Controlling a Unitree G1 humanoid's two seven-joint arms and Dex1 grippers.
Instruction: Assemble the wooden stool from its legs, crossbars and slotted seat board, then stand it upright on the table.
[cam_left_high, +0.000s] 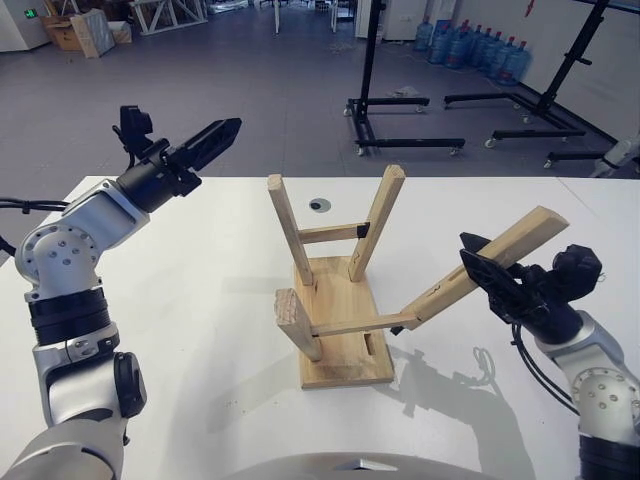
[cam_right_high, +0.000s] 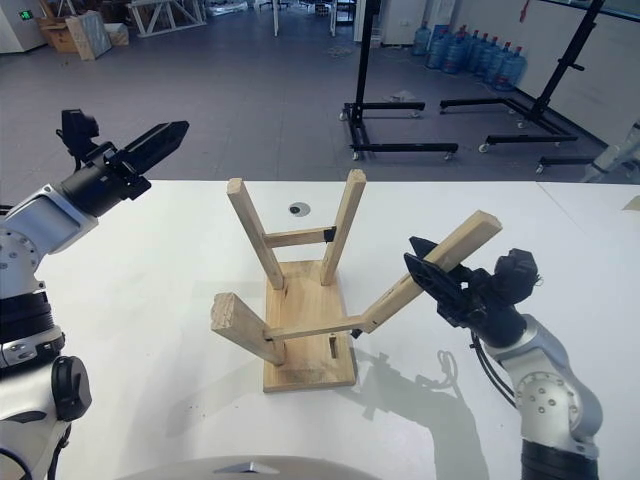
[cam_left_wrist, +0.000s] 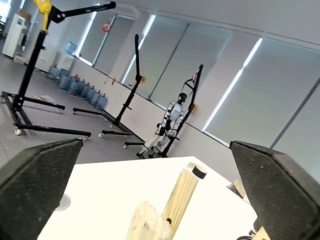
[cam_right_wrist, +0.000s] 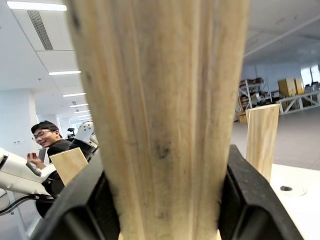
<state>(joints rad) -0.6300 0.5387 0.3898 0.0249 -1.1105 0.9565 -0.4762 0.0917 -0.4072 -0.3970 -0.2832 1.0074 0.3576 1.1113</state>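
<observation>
The slotted seat board (cam_left_high: 352, 362) lies flat on the white table (cam_left_high: 190, 300). At its far end two legs (cam_left_high: 290, 232) (cam_left_high: 380, 220) stand up from it, joined by a crossbar (cam_left_high: 328, 234). A second pair leans over the near end: a short-looking leg (cam_left_high: 298, 325) rests against the board, and a crossbar (cam_left_high: 360, 325) links it to a long leg (cam_left_high: 500, 255) slanting up to the right. My right gripper (cam_left_high: 487, 270) is shut on that long leg (cam_right_wrist: 160, 120), one finger (cam_right_wrist: 82, 210) on each side. My left gripper (cam_left_high: 215, 140) hangs open in the air over the table's far left, apart from the wood.
A round hole (cam_left_high: 319, 204) is set in the table behind the stool parts. Black wheeled stands (cam_left_high: 400, 110) and water bottles (cam_left_high: 480, 45) are on the floor beyond the far edge. Bare tabletop lies left of the board.
</observation>
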